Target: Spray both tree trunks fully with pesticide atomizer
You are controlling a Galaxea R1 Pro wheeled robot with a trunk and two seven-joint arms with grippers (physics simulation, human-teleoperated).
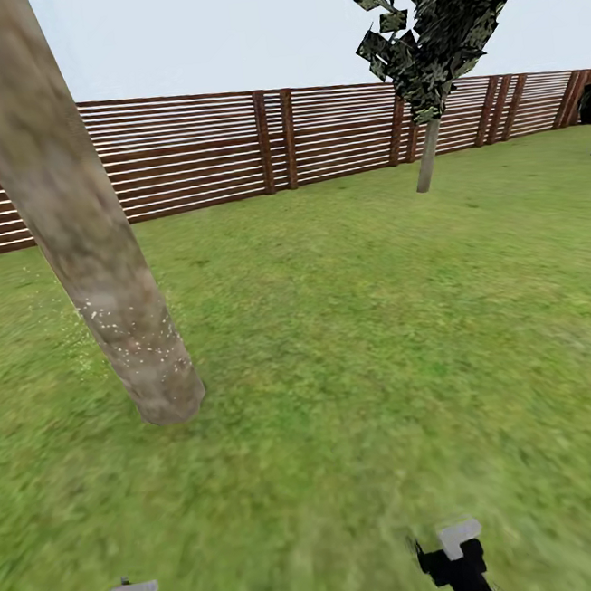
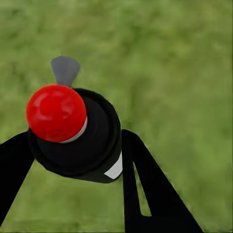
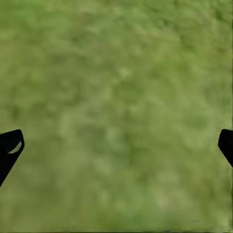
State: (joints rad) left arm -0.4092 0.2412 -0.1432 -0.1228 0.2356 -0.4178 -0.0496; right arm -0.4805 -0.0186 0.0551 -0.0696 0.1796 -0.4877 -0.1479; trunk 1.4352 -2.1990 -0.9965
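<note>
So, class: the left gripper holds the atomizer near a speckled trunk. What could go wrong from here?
1. White droplets dot just a low band of the near tree trunk; coverage may stay incomplete.
2. The left gripper holds the atomizer over grass, so spray might miss.
3. The far tree by the fence looks unsprayed and could be forgotten.

Trunk near left, tree far right — perhaps fence-side

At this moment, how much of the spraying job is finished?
Pickup looks done: the left gripper holds the atomizer. The near trunk shows white specks low down only, so coverage looks partial. The far tree shows no spray. The right gripper is open over grass.
</note>
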